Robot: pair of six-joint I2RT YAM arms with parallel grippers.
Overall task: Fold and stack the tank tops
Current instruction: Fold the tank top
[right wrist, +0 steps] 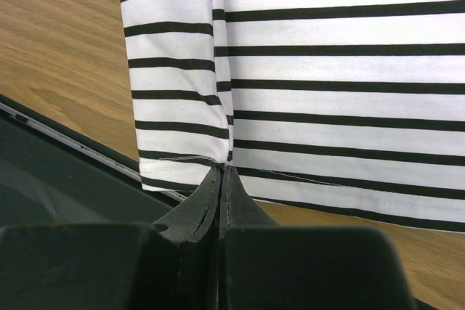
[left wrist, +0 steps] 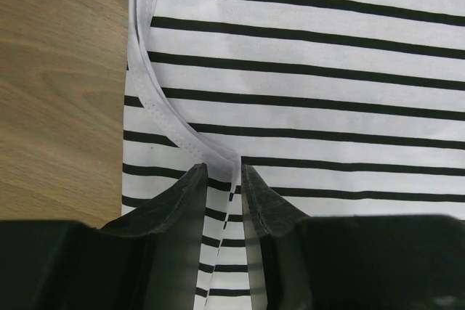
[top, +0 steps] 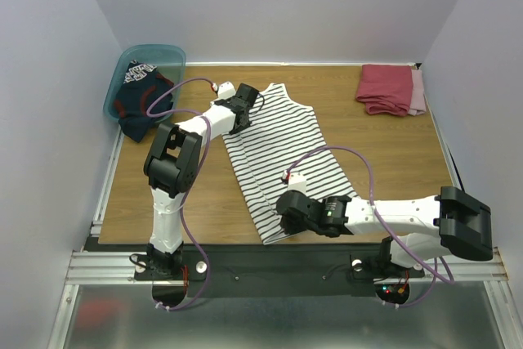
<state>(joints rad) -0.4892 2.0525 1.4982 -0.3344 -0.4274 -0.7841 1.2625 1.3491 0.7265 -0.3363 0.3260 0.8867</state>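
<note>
Right claw [right wrist: 220,170] pinches striped tank top [top: 278,140] at hem; left claw [left wrist: 220,176] half open over its armhole.

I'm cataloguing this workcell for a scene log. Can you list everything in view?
striped tank top: 1, white with thin dark stripes, spread in the middle of the table
navy tank top: 1, navy with red trim and white lettering, bunched in the bin, spilling over its near end
plastic bin: 1, teal, far left corner
folded cloths: 2 as far as shows, red and pale pink, far right corner
table: 1, wood brown
left arm: 1, white and black, reaching to the striped top's armhole
right arm: 1, white and black, along the near edge
left gripper: 1, black, slightly open astride the armhole edge
right gripper: 1, black, shut on the hem
</note>
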